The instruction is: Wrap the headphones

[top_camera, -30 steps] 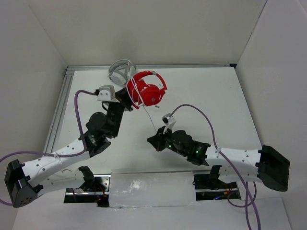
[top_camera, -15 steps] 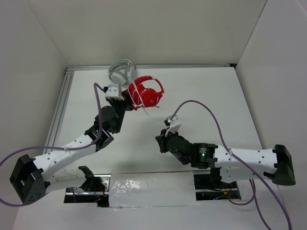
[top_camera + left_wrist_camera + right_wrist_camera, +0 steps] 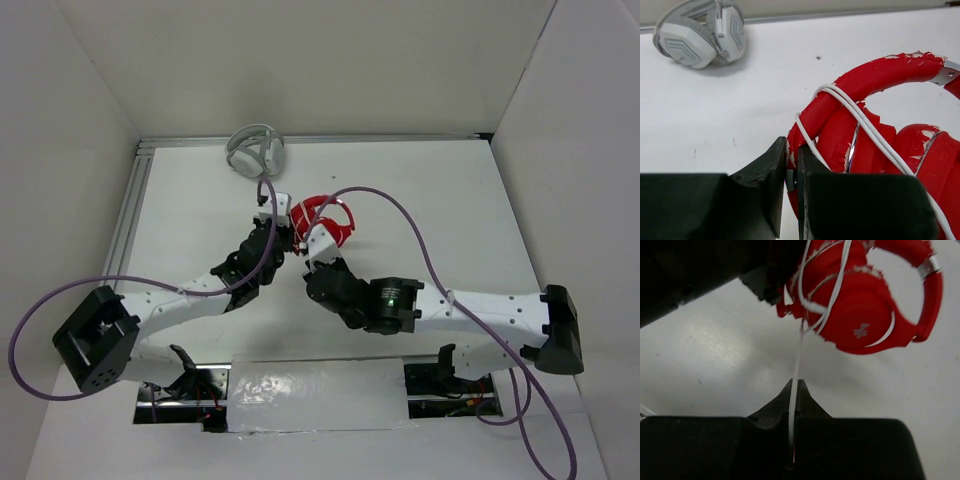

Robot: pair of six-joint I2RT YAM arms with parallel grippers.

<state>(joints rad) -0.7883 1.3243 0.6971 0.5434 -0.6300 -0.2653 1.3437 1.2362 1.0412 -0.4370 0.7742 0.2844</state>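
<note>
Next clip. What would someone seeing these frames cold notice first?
The red headphones sit at the centre of the overhead view, with both arms converged on them. The left gripper has its fingers clamped on the headband's end, and the right gripper pinches the white cable, which runs straight from the ear cups. A white-grey pair lies apart, farther back.

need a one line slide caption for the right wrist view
Right tool pinches the white cable running straight to the red headphones.
</note>
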